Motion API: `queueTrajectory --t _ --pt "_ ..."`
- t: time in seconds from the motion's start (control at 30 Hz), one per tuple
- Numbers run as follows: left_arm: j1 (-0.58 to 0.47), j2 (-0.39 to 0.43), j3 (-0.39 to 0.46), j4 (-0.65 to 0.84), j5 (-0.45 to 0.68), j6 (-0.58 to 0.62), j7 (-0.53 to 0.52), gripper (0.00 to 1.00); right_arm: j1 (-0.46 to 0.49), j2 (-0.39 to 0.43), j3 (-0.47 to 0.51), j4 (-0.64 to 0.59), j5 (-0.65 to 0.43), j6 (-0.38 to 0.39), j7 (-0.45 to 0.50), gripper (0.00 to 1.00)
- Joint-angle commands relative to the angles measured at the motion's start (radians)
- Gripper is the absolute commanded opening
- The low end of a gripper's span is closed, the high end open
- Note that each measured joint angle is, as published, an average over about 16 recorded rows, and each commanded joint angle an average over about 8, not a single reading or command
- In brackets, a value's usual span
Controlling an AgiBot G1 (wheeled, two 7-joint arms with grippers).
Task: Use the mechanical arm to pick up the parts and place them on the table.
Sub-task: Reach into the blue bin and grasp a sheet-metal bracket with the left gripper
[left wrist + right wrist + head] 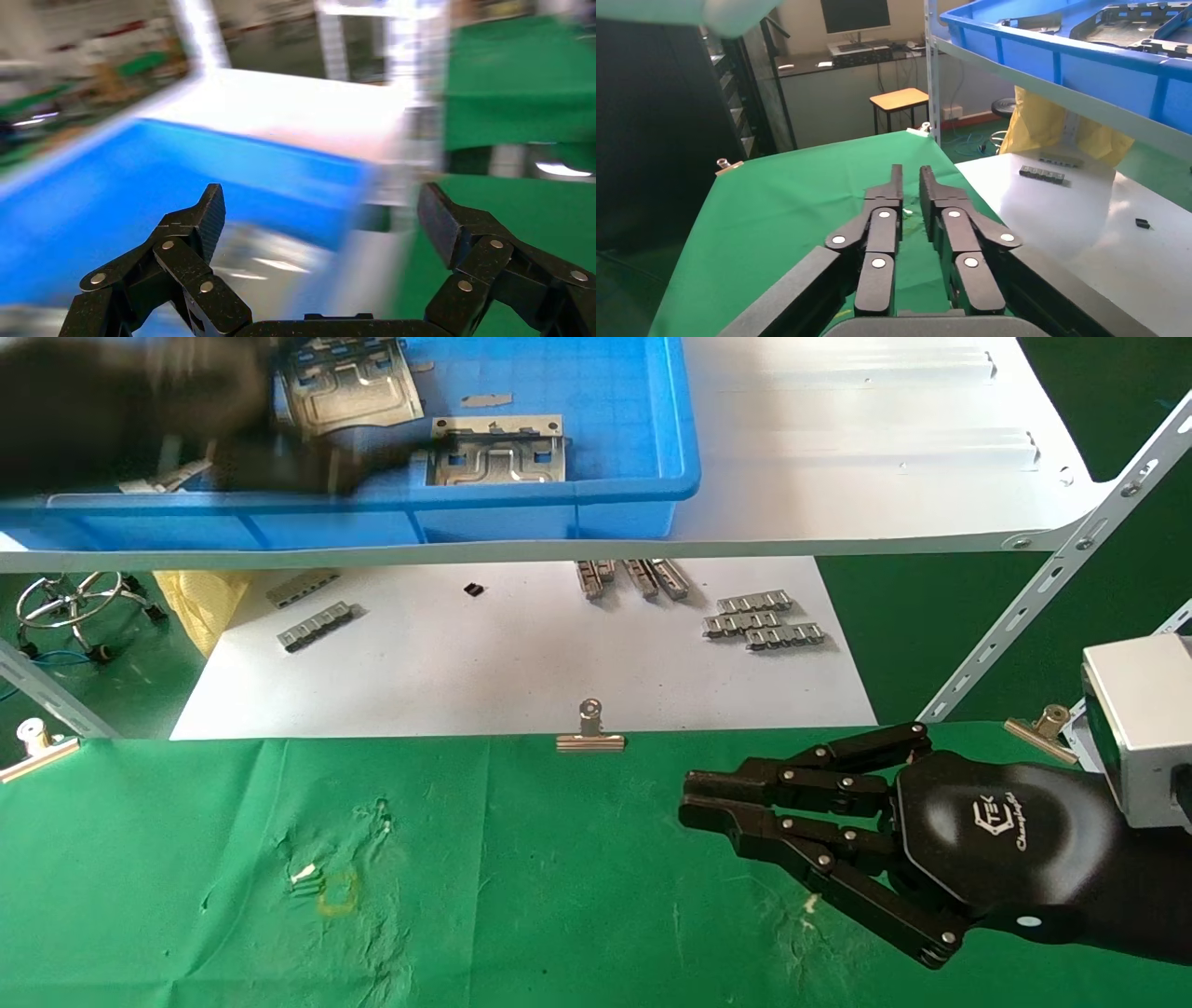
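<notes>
Three silver stamped parts lie in a blue bin on the shelf: one at the back, one nearer the front wall, one mostly hidden at the front left. My left gripper is a dark blur over the bin's left side. In the left wrist view it is wide open and empty, above a blurred silver part on the bin's floor. My right gripper hovers low over the green cloth table at the right, fingers together and empty; it also shows in the right wrist view.
The white shelf board carries the bin. Below it a flat white sheet holds several grey ridged strips. A silver binder clip grips the cloth's far edge. A slanted shelf strut stands at the right.
</notes>
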Motion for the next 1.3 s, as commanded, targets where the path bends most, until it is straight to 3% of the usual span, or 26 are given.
queueTrajectory --t 0.03,0.33,0.37,0.57,0.63,1.3 --pt "-0.111 0.056 0.032 0.123 0.082 -0.035 0.02 1.0 0.0 0.0 0.0 0.0 0.0 0.0 0.0 0.0" --pt "-0.31 0.242 0.119 0.516 0.29 -0.317 0.107 0.99 0.0 0.0 0.0 0.0 0.0 0.0 0.0 0.0" --pt "-0.323 0.255 0.127 0.545 0.304 -0.334 0.112 0.93 0.0 0.0 0.0 0.0 0.0 0.0 0.0 0.0" --pt "-0.383 0.303 0.167 0.671 0.368 -0.385 0.132 0.18 0.0 0.0 0.0 0.0 0.0 0.0 0.0 0.0" --pt "-0.395 0.313 0.178 0.701 0.384 -0.393 0.133 0.0 0.0 0.0 0.0 0.0 0.0 0.0 0.0 0.0" --pt "-0.406 0.347 0.201 0.796 0.42 -0.499 0.133 0.0 0.0 0.0 0.0 0.0 0.0 0.0 0.0 0.0"
